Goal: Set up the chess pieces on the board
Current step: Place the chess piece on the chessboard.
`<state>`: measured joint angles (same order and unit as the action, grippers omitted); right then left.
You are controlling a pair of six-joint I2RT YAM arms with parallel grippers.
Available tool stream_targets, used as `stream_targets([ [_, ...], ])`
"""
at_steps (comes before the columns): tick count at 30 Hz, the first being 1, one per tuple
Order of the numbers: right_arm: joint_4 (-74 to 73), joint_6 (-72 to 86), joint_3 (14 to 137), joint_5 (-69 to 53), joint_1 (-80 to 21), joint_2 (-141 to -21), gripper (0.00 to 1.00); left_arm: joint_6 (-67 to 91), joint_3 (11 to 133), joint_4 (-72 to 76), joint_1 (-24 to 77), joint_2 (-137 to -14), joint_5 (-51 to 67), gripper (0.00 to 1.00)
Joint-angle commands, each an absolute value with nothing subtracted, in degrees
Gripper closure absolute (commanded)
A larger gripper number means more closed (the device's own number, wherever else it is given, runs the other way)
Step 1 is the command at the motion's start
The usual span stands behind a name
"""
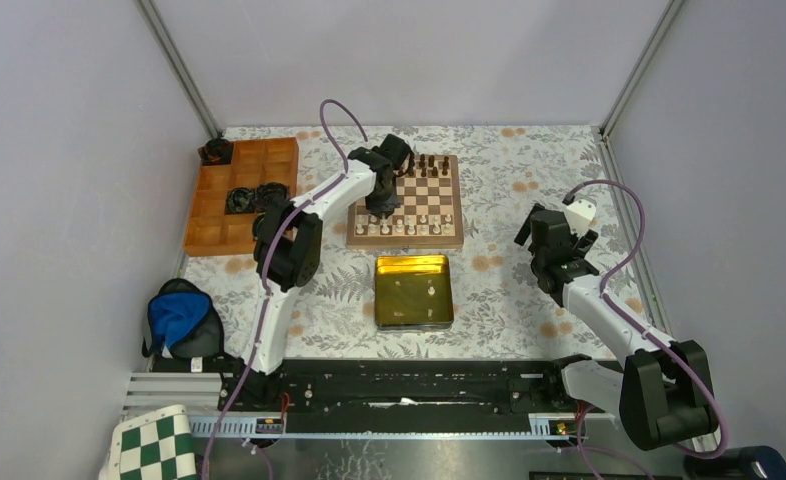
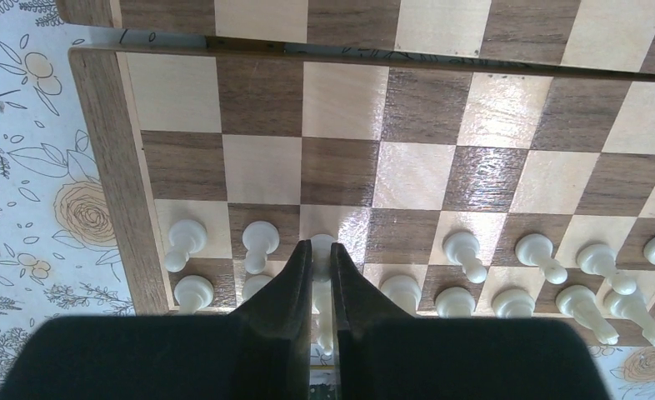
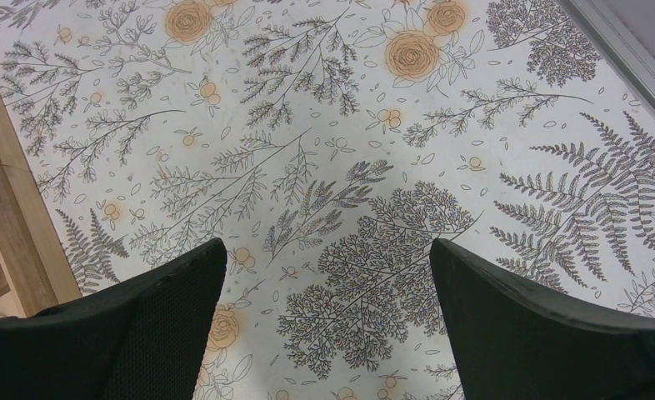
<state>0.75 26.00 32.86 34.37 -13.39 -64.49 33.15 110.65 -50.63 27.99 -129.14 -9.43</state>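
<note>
Cream-white chess pieces (image 2: 462,250) stand in two rows along the near edge of the square wooden chessboard (image 1: 452,238) with dark brown and cream squares and a tan rim. The chessboard sits toward the middle of the bench (image 1: 509,190), which is covered by a white cloth printed with ferns and orange flowers. A row of small dark brown chess pieces (image 1: 424,165) lines the far edge of the chessboard.

The left arm reaches out over the chessboard, and the left gripper (image 2: 322,250) hangs above the near-left part of it, pointing down. Its black fingers (image 2: 287,292) are drawn almost together and pinch one cream-white piece (image 2: 322,312) between them. That piece is in the second row, with two pawns to one side and four to the other; whether its base rests on the square cannot be told.

The right gripper (image 3: 328,258) hovers above bare cloth well to the right of the chessboard, its jaws spread wide with nothing between them. In the right wrist view the corner of the chessboard shows at the left edge.

A gold rectangular metal tin (image 1: 414,291) lies just in front of the chessboard. An orange wooden compartment tray (image 1: 259,160) sits to the left, with dark objects in some of its cells. A blue and black bag (image 1: 177,318) lies near the left arm's base.
</note>
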Motion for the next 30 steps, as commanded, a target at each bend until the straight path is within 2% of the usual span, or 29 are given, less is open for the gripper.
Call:
stream_targets([
  [1, 3.0, 26.3, 33.6, 34.6, -13.1, -64.6, 0.00, 33.5, 112.4, -49.4, 27.3, -129.6, -9.9, 1.00],
  [30, 2.7, 26.2, 33.3, 34.8, -13.0, -64.4, 0.00, 33.0, 111.6, -47.9, 27.3, -130.2, -7.7, 1.00],
])
